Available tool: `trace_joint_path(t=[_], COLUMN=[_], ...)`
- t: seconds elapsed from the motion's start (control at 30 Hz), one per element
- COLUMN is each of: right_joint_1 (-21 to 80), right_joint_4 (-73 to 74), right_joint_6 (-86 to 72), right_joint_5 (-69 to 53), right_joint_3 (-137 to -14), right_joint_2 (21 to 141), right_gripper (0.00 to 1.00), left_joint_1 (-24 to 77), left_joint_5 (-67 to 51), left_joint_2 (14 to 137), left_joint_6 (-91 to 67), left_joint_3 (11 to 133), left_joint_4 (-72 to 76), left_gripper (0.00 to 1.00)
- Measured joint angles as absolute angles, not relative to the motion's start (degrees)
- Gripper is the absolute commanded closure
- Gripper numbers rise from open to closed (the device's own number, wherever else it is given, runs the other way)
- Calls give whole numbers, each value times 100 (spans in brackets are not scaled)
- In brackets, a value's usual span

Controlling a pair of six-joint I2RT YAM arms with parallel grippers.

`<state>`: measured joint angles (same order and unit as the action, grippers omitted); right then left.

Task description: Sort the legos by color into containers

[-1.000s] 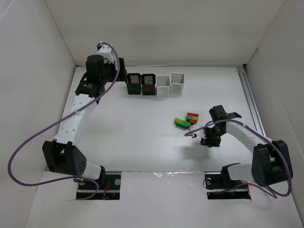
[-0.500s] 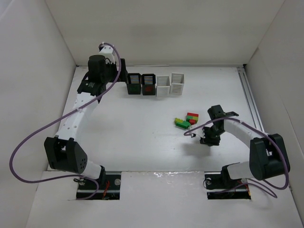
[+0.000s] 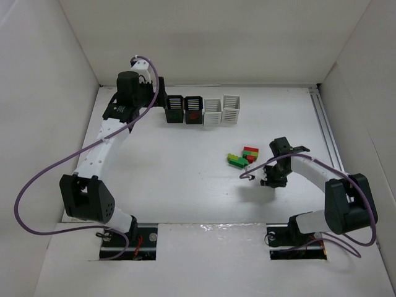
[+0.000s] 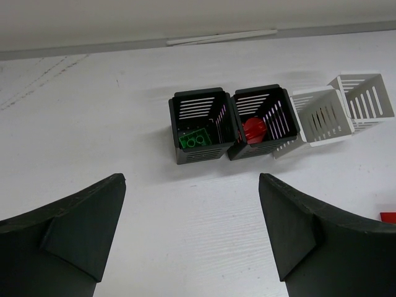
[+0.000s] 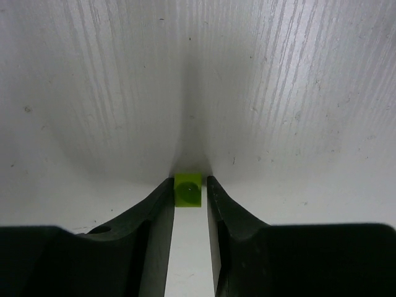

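White covers nearly everything here: a white table (image 3: 185, 185) closed in by plain white walls (image 3: 204, 37) at the back and on both sides. A metal rail (image 3: 328, 130) runs along the table's right edge. Seen close from the right wrist, the tabletop is streaked with fine brush-like lines and dotted with a few dark specks. From the left wrist, faint scratch marks show toward its far left corner. Four baskets stand in a row near the back wall: two black baskets (image 4: 197, 154) on the left, touching each other, then two white baskets (image 4: 322, 117) to their right. The leftmost black one holds a green brick (image 4: 197, 140), and its neighbour holds a red piece (image 4: 253, 129). A small heap of bricks (image 3: 243, 158), red, green and yellow-green, lies right of the table's middle. The left gripper (image 4: 190, 179) hangs just before the black baskets with its jaws spread wide and nothing between them. The right gripper (image 5: 190, 185) is down at the tabletop, near the heap on its near right side. Its jaws pinch a single yellow-green brick (image 5: 188, 189) at their tips, and the brick rests on the table. Purple cables (image 3: 37, 185) loop along both arms.
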<state>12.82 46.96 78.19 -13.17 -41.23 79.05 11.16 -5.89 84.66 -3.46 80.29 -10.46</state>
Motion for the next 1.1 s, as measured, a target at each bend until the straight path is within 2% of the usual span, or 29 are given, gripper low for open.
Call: trace_joint_path(t=[0.1, 0.33, 0.53, 0.77, 1.1], right_joint_1=[1321, 1264, 1315, 2038, 2228], right_joint_4=[4694, 4969, 5413, 4235, 2331], right_joint_6=[7822, 7811, 7146, 4617, 1439], right_joint_5=[-1275, -1603, -2589, -3503, -3750], right_joint_3=[-4119, -4353, -6189, -8335, -10453], right_joint_2=[7905, 7894, 7835, 8154, 10516], right_gripper=[79, 88, 90, 91, 92], left_joint_1=[1116, 1116, 1114, 899, 701], left_joint_5=[-589, -591, -491, -493, -585], left_joint_2=[8488, 8501, 8501, 8536, 9251], left_joint_6=[-346, -346, -338, -298, -305], left_joint_3=[8031, 8031, 8027, 8042, 8742], left_joint_4=[-1041, -989, -956, -956, -1146], left_gripper=[14, 14, 14, 14, 11])
